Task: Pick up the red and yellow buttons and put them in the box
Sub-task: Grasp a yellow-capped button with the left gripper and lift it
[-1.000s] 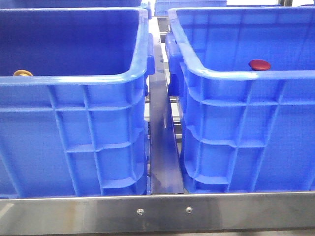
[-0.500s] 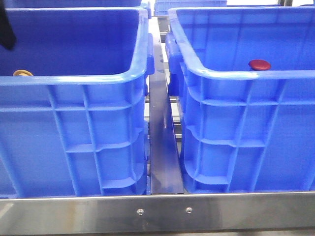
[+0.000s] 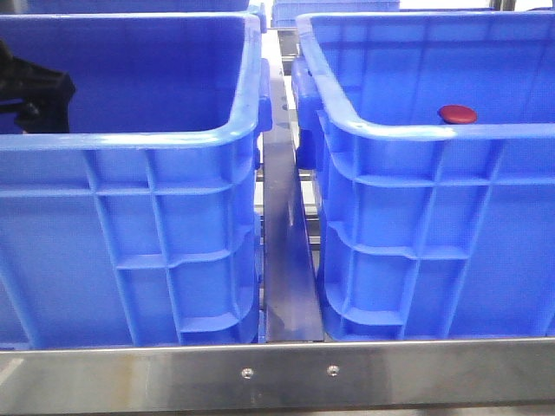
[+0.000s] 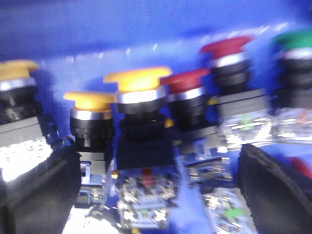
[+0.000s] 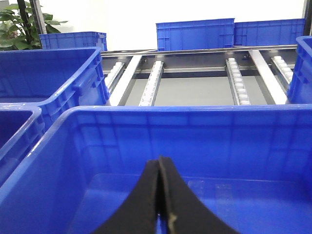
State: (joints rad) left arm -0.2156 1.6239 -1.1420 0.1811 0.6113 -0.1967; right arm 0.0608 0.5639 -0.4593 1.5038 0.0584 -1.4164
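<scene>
A: Front view first: what crowds the left gripper (image 3: pixel 35 91)?
B: It sits inside the left blue crate (image 3: pixel 130 217), showing above the near wall, which hides at most its fingertips. The right blue crate (image 3: pixel 434 225) stands beside, a metal rail (image 3: pixel 286 260) between them.

A: And the buttons?
B: A dark red cap (image 3: pixel 457 113) shows just above the right crate's near rim. In the left wrist view, the jaws are spread, with a packed row of push-buttons beyond them: a yellow button (image 4: pixel 139 80) touching a red button (image 4: pixel 185 80), another yellow one (image 4: pixel 90 101) beside, and a green one (image 4: pixel 295 41) further along.

A: The right gripper (image 5: pixel 160 195)?
B: Jaws pressed together, holding nothing, above a crate's interior.
</scene>
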